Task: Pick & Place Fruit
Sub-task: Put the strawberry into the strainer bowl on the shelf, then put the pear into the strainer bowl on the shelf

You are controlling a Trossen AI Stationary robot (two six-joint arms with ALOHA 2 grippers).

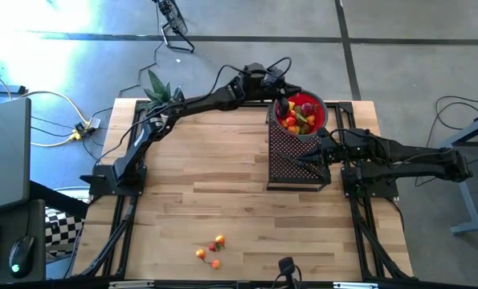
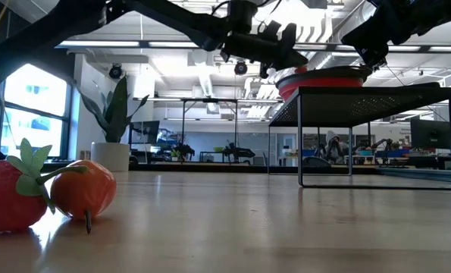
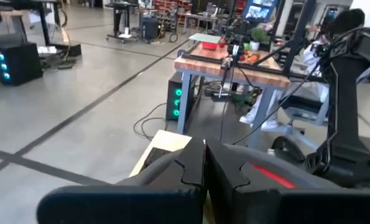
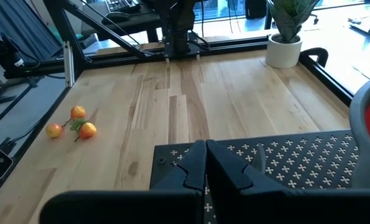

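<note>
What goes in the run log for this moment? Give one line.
left tool: shut, over red bowl | right tool: shut, over black rack | loose fruit: near table edge | bowl: on rack, full

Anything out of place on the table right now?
Yes: a few fruits lie loose near the table's front edge, far from the red bowl full of fruit on the black mesh stand. Nothing looks spilled or damaged otherwise.
</note>
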